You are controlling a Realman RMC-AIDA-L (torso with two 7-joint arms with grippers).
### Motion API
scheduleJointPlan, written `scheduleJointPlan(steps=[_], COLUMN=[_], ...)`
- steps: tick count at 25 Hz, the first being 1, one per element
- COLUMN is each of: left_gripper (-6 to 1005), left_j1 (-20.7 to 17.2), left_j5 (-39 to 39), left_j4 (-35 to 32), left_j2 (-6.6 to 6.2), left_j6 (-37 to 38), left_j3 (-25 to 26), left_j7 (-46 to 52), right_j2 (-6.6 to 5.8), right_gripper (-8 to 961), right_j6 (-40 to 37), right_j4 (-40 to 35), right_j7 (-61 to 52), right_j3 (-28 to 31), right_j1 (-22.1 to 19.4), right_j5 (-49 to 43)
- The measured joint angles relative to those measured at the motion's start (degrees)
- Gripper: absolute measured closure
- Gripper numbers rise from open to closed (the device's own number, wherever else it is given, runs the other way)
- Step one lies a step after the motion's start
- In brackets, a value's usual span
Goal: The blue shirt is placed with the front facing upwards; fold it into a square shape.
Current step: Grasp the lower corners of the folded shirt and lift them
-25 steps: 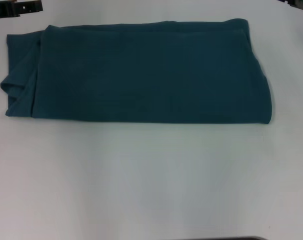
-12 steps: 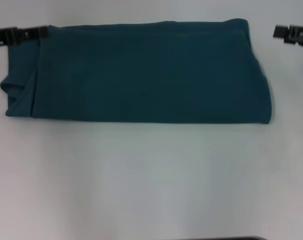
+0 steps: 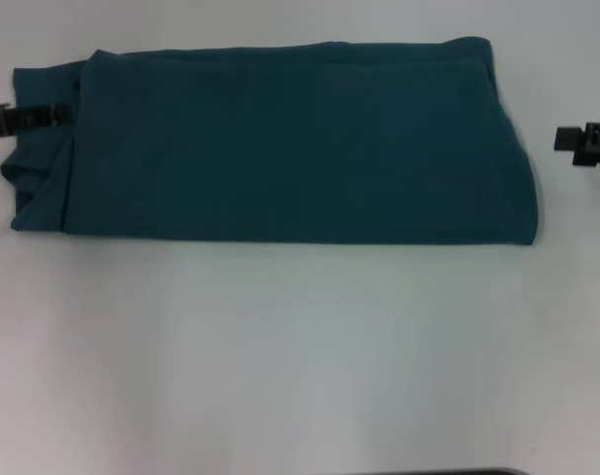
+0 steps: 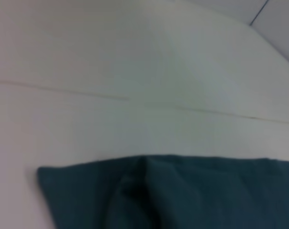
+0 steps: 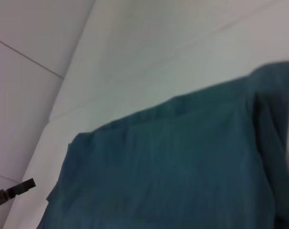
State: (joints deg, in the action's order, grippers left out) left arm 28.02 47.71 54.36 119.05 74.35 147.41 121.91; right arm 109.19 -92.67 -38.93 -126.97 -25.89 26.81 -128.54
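While the blue shirt (image 3: 280, 143) is lying as a wide folded band across the far half of the white table (image 3: 300, 356), the head view is showing both grippers flanking it. The left gripper (image 3: 28, 117) is reaching in over the shirt's rumpled left end, where a sleeve is poking out; the right gripper (image 3: 587, 144) is hovering just off the shirt's right edge, apart from the cloth. Whether either is gaping or clamped, I cannot tell. Neither is visibly holding fabric.

The left wrist view is looking down on a shirt corner (image 4: 149, 200) with a soft crease running through it, table beyond.

The right wrist view is sweeping along the shirt (image 5: 182, 162) lengthwise, layered hems stacked at its far edge, the left gripper (image 5: 11, 191) showing past the far end.

My read: the lengthwise fold is done, and the crosswise fold is coming up. That calls for pinching the corners of one end cleanly, all layers together, and carrying them across to the other end.
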Motion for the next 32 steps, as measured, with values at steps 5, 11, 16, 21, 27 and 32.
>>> scheduleJointPlan(steps=[5, 11, 16, 21, 27, 32], left_gripper=[127, 127, 127, 128, 128, 128], left_j1=[-0.7, -1.2, -1.2, -1.3, -1.3, -1.2], left_j5=[-0.5, -0.6, -1.8, -1.9, -1.9, -1.9], left_j4=[-1.8, -2.0, -1.9, -1.9, -1.8, -1.7], left_j2=[-1.01, -1.1, -1.14, -1.31, -1.33, -1.3], left_j6=[-0.4, -1.0, -0.5, -0.4, -0.2, -0.2], left_j3=[0.2, -0.1, -0.1, -0.1, -0.1, -0.1], left_j7=[-0.4, -0.5, -0.5, -0.5, -0.5, -0.5], right_j2=[0.4, 0.82, 1.91, 2.74, 3.26, 3.55], right_gripper=[215, 222, 221, 220, 244, 273], right_j6=[-0.4, 1.3, 3.1, 4.6, 6.7, 8.4], right_j4=[0.4, 3.7, 4.2, 4.2, 5.0, 6.2], right_j7=[-0.7, -0.4, -0.1, -0.1, -0.2, -0.1], right_j3=[-0.1, -0.1, -0.2, -0.5, -2.0, -2.8], right_j1=[-1.5, -1.7, -1.7, -1.7, -1.3, -0.6], right_j5=[-0.5, -2.1, -3.0, -3.1, -3.1, -3.1])
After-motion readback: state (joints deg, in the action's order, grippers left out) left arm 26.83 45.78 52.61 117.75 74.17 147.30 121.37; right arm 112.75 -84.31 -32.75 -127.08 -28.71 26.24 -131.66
